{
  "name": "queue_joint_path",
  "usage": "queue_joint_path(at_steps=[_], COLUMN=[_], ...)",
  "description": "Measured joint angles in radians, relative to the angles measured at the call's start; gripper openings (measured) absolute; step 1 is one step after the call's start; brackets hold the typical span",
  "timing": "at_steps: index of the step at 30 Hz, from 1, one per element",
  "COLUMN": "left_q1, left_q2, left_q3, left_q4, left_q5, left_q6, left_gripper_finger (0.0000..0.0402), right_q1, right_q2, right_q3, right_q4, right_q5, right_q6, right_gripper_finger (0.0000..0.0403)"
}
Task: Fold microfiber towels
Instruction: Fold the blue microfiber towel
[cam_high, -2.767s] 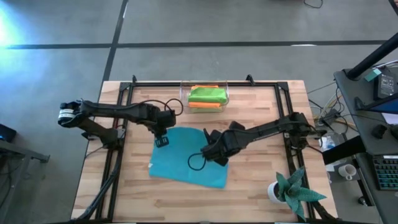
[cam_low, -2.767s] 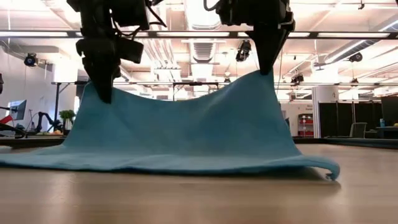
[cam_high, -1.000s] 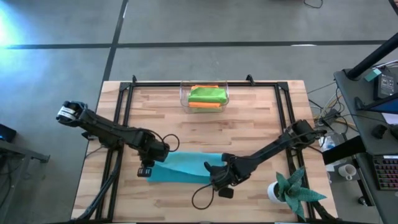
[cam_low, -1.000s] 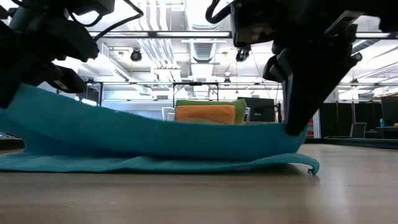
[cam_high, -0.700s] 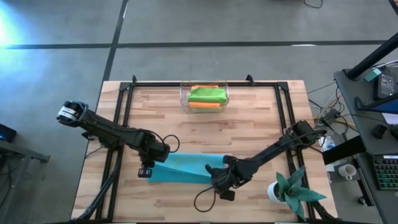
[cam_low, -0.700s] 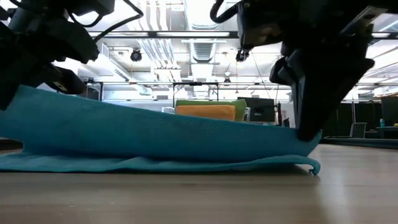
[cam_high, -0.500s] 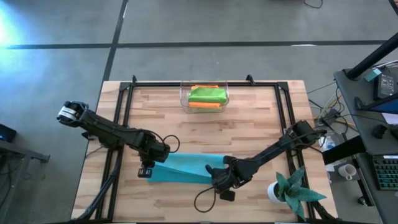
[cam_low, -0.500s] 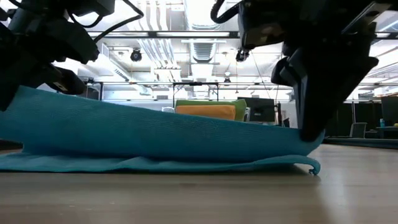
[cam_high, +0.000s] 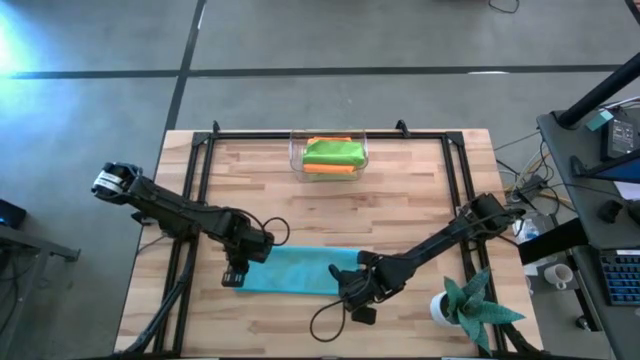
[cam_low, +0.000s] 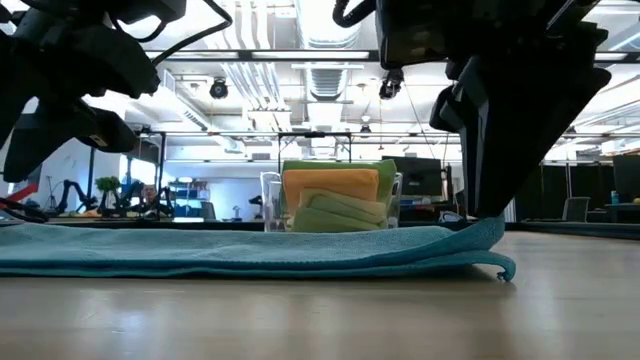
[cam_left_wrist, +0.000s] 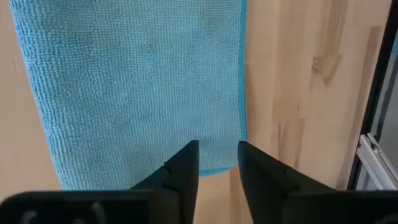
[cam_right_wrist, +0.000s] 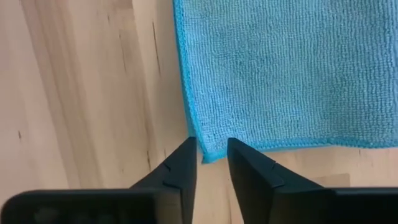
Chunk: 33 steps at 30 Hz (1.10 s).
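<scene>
Now blue towel flat, folded

Several towels, one plant, one bin

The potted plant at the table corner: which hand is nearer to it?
Right. The right hand sits at the blue towel's end nearest the plant; the left hand is at the towel's far end.

The wooden table carries a light blue towel folded flat between both claws, a clear bin farther back, and a potted plant beside the right claw.
</scene>
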Motion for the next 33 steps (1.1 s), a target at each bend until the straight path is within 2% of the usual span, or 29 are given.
queue_joint_path(at_steps=[5, 9, 13, 17, 26, 33], left_q1=[0.0, 0.0, 0.002, 0.002, 0.003, 0.007], left_q2=[0.0, 0.0, 0.0, -0.001, -0.056, -0.133], left_q3=[0.0, -0.002, -0.002, -0.003, 0.038, 0.035], left_q4=[0.002, 0.041, 0.08, 0.103, 0.09, 0.056], left_q5=[-0.015, -0.097, -0.117, -0.152, -0.202, -0.362], left_q6=[0.001, 0.001, 0.001, 0.0, -0.018, -0.016], left_gripper_finger=[0.0111, 0.0111, 0.0111, 0.0111, 0.0111, 0.0111], right_q1=[0.0, 0.004, 0.016, 0.014, -0.068, -0.136], right_q2=[-0.01, -0.059, -0.132, -0.207, -0.23, -0.229], right_q3=[0.0, -0.006, -0.037, -0.094, -0.251, -0.356], right_q4=[-0.098, -0.239, -0.302, -0.194, 0.345, 0.476], right_q5=[-0.004, -0.002, 0.051, 0.092, 0.069, 0.036], right_q6=[0.001, 0.031, 0.101, 0.173, 0.262, 0.337], right_gripper_finger=[0.0108, 0.0114, 0.0109, 0.01, 0.0068, 0.0012])
